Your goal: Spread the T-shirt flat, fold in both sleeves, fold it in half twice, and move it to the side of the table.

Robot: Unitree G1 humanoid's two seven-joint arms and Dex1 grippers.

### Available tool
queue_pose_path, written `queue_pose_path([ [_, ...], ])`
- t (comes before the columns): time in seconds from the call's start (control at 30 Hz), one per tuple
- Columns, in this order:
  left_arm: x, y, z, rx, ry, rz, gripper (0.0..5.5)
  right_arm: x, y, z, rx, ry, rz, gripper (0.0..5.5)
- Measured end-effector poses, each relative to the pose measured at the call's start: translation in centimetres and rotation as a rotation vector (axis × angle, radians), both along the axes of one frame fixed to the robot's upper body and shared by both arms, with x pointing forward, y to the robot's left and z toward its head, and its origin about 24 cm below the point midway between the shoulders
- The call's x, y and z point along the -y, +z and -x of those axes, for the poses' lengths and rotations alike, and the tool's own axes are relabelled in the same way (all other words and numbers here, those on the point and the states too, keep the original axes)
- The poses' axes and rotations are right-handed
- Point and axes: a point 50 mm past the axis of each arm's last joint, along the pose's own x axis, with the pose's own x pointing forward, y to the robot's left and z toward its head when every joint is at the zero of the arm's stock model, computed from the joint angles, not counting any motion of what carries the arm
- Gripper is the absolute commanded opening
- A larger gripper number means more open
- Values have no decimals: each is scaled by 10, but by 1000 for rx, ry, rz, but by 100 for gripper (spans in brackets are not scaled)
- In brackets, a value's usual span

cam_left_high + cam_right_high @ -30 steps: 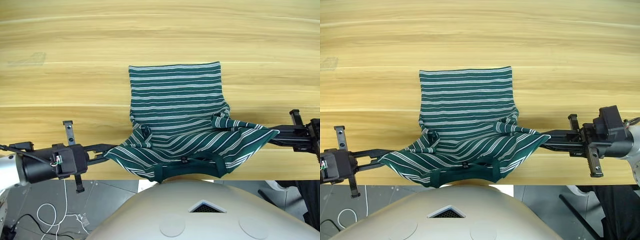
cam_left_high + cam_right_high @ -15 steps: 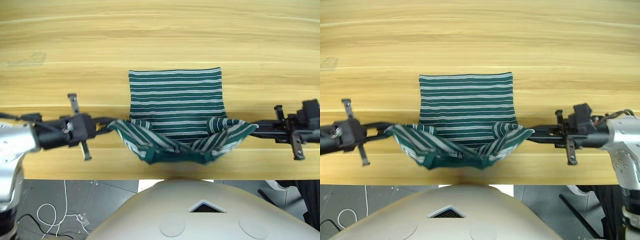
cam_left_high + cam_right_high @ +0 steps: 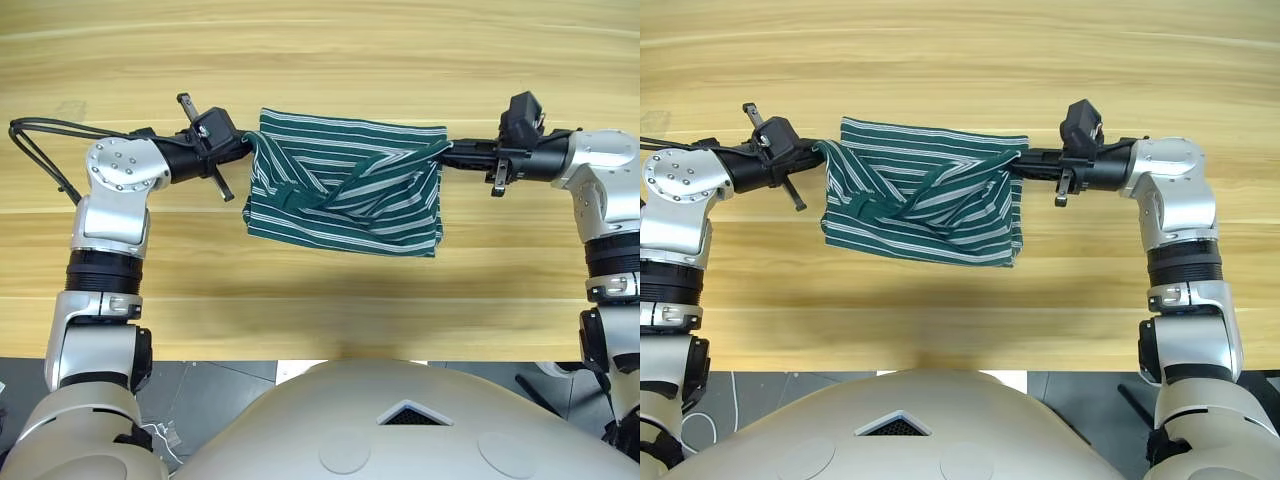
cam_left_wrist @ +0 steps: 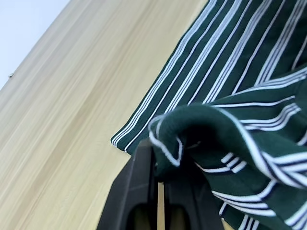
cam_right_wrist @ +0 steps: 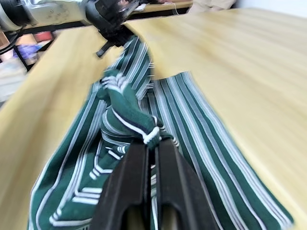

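Roughly midway at a guess, sleeves seemingly in. Pinches the T-shirt's (image 3: 345, 200) left corner in the clenched left tool (image 3: 246, 148), its right corner in the clenched right tool (image 3: 448, 150), over the far hem on the tabletop (image 3: 320, 60). Leaves second halving, then moving aside.

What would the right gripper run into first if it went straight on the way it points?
The T-shirt itself: the right gripper is shut on its raised fold and points across it toward the left gripper, probably next in line.
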Motion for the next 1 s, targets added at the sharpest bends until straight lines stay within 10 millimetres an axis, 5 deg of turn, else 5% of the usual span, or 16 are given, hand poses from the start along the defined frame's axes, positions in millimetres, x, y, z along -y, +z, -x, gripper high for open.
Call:
queue_pose_path([
  [0.17,-7,-6,-1,-25,19,14,0,16,-12,-8,-14,-125,38,2],
  [0.5,-5,8,-29,-24,179,269,0,4,-28,-27,68,-300,66,2],
  [0.73,-5,-5,-30,-53,227,260,132,0,-30,-35,101,-391,47,0],
  [1.0,-2,-25,-43,-41,423,258,255,2,-37,-44,134,-581,65,154],
])
